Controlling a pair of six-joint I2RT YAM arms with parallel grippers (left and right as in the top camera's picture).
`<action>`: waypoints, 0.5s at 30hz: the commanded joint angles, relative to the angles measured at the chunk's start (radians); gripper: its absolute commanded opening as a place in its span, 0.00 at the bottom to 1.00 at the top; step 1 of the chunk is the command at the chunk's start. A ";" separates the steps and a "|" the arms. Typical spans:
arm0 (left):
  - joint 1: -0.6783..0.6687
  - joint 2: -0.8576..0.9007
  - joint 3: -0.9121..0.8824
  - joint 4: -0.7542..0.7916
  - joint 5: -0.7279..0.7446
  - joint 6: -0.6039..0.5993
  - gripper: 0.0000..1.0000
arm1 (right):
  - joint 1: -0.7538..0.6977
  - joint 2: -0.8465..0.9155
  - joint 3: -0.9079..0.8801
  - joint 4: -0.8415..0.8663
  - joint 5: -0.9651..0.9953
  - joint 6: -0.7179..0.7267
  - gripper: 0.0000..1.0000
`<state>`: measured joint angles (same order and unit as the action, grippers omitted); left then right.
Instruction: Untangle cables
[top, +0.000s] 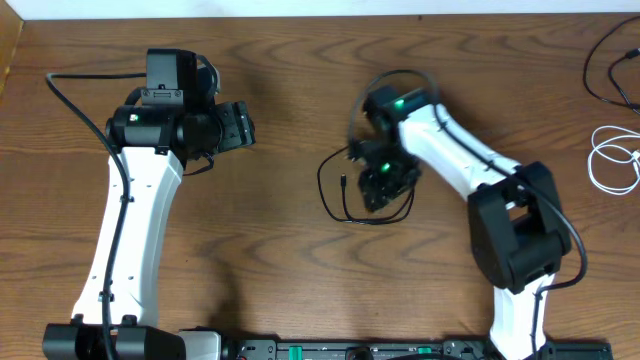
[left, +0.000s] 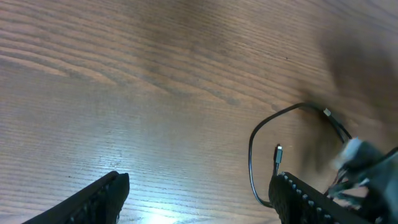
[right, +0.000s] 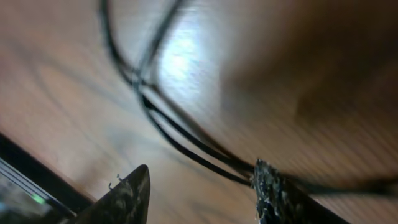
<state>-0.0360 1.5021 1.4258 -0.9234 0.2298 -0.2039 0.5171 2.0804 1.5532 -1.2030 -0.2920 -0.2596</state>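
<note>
A loose black cable lies in loops at the table's middle, one small plug end pointing inward. My right gripper hangs right over its right side, open; in the right wrist view two black strands run past the right fingertip, and nothing lies between the jaws. My left gripper stands open well to the left, holding nothing; its view shows the cable loop ahead. A coiled white cable and another black cable lie at the far right.
A thick black arm wire curves beside the left arm. The arms' base rail runs along the front edge. The table's left edge shows at the upper left.
</note>
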 joint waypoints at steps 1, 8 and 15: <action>0.002 0.002 0.001 0.006 -0.011 0.021 0.77 | 0.047 -0.027 -0.053 0.027 -0.017 -0.142 0.49; 0.002 0.002 0.001 0.024 -0.011 0.021 0.77 | 0.093 -0.027 -0.154 0.165 -0.011 -0.189 0.49; 0.002 0.002 0.001 0.024 -0.011 0.021 0.77 | 0.106 -0.027 -0.260 0.244 0.126 -0.179 0.44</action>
<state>-0.0360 1.5021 1.4258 -0.8997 0.2295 -0.2039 0.6128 2.0319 1.3460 -0.9680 -0.2588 -0.4278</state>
